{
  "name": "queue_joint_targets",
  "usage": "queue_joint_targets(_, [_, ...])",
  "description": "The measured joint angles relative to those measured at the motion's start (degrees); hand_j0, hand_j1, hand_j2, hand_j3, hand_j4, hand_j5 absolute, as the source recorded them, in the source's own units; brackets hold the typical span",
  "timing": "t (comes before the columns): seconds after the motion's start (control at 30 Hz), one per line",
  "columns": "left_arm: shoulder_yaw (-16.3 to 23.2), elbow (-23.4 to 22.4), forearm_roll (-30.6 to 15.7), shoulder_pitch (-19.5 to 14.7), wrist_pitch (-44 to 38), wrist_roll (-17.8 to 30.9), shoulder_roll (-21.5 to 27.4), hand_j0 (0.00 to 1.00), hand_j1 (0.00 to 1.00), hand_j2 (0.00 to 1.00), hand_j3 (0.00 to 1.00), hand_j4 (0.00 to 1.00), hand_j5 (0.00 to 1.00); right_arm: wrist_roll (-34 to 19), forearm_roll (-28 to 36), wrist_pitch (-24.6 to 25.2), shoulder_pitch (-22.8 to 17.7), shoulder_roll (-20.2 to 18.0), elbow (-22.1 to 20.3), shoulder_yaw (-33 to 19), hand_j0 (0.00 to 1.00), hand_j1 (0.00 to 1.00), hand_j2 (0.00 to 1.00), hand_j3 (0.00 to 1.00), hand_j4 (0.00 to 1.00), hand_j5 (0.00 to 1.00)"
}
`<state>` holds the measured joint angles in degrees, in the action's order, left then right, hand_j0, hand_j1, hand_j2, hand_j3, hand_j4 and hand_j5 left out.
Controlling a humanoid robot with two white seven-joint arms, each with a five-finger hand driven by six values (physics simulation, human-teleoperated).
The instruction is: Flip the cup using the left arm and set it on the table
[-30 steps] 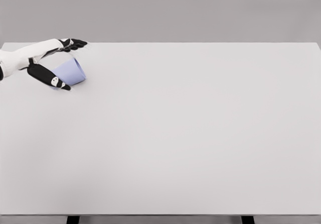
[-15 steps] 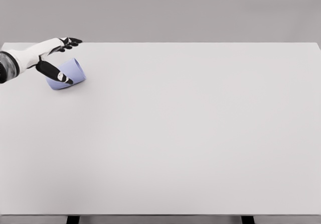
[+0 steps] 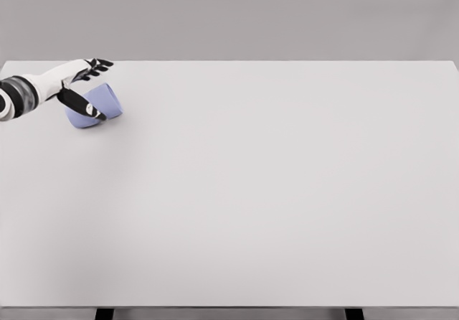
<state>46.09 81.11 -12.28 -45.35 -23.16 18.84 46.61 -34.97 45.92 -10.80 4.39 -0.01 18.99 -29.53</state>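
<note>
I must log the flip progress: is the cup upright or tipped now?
Tipped. The cup leans on its side at the table's far left, between the thumb and fingers of the left hand.

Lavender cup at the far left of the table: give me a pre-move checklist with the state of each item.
1. Small lavender plastic cup in view: ok.
2. Cup standing upright: not ok, it is tilted on its side.
3. White left hand with black fingers at the cup: ok, thumb in front, fingers behind.
4. Firm grip on the cup: cannot tell, contact points are too small to judge.
5. Room on the plain white table to set the cup down: ok, bare surface lies to its right.
6. Right arm out of the way: ok, not in view.
</note>
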Motion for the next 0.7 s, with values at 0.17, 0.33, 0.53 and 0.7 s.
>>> queue_joint_targets(0.17, [0.3,-0.58,0.23,-0.18,-0.08,0.14,-0.37,1.0,1.0,1.0,1.0,1.0,1.0,0.0,0.0,-0.01,0.0,0.0,0.0,0.0,1.0,1.0,1.0,1.0,1.0,1.0])
queue_joint_targets(0.33, [0.37,-2.74,1.01,-0.97,-0.1,0.15,-1.24,1.0,1.0,1.0,1.0,1.0,1.0,0.0,0.0,0.0,0.0,0.0,0.0,0.0,1.0,1.0,1.0,1.0,1.0,1.0])
queue_joint_targets(0.53, [0.47,-5.26,1.98,-0.97,-0.1,0.16,-3.49,1.0,1.0,1.0,1.0,1.0,1.0,0.0,0.0,0.01,0.0,0.0,0.0,0.01,1.0,1.0,1.0,1.0,1.0,1.0])
queue_joint_targets(0.7, [0.46,-6.82,2.44,-0.97,-0.1,0.15,-4.09,1.0,1.0,1.0,1.0,1.0,1.0,0.0,0.0,0.01,0.0,0.0,0.0,0.0,1.0,1.0,1.0,1.0,1.0,1.0])
